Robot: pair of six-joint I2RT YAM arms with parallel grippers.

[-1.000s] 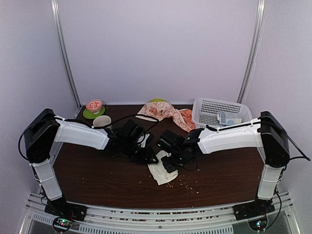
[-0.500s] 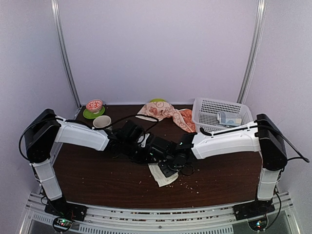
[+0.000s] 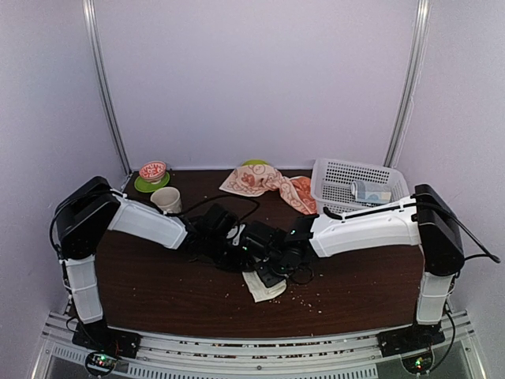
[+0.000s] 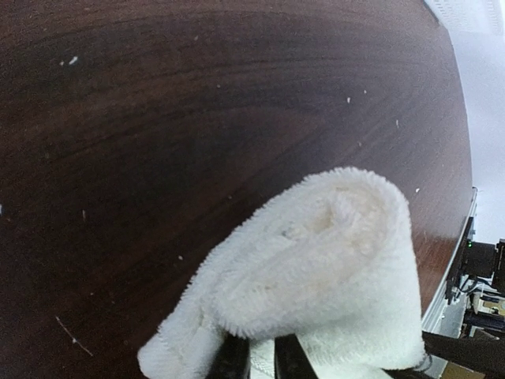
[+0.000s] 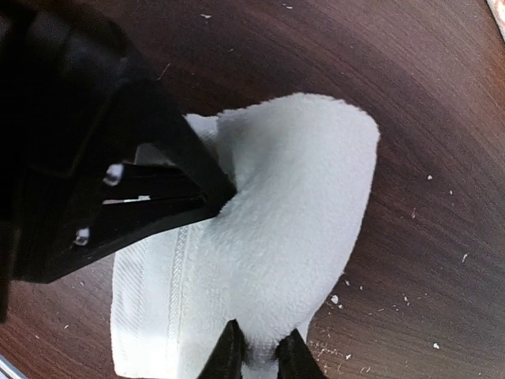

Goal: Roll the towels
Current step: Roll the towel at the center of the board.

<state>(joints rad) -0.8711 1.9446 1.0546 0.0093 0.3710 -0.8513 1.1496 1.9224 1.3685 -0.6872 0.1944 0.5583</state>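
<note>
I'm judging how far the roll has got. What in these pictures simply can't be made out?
Left wrist view: the left gripper is cut off at the bottom edge, its tips buried in the white towel.
Right wrist view: the left gripper hides the towel's left side; the right gripper is cut off below.
Top view: both grippers cover most of the towel; the packet in the basket is too small to read.

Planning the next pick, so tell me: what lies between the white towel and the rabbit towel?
In the top view, the left hand, right hand and a black cable cross that stretch of table; both hands grip the white towel.
</note>
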